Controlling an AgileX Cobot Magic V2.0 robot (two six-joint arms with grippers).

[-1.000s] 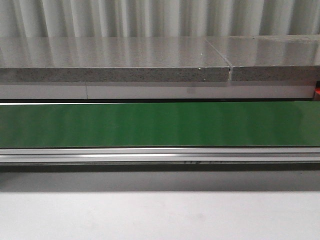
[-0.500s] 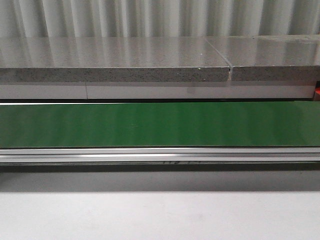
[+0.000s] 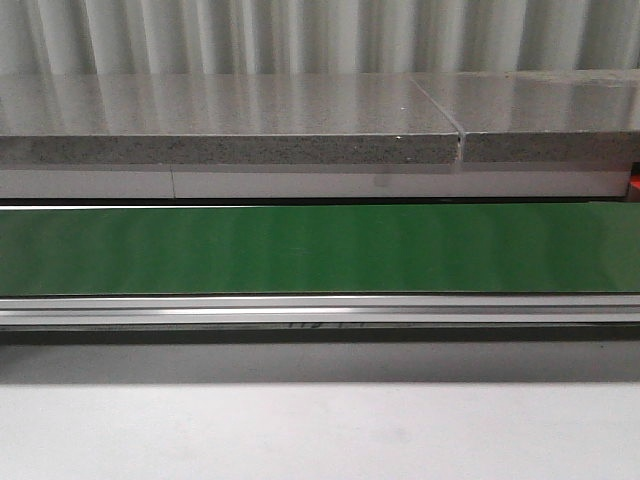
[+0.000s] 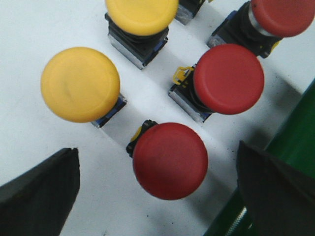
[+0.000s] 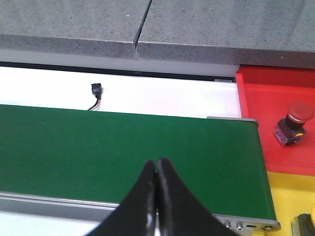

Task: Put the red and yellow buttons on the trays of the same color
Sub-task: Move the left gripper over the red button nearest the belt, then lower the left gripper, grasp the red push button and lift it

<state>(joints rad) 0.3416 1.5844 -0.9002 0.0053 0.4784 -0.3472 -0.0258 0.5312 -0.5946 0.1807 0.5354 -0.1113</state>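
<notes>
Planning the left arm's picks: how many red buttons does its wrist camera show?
3. One lies between the open left claw fingers, one just beyond it, one cut off at the frame edge. More may lie outside the view.

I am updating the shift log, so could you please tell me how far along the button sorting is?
Done: one red button sits on the red tray. In hand: nothing; the left gripper is open above a red button, and the right gripper is shut and empty. Left: three red and two yellow buttons by the left gripper.
</notes>
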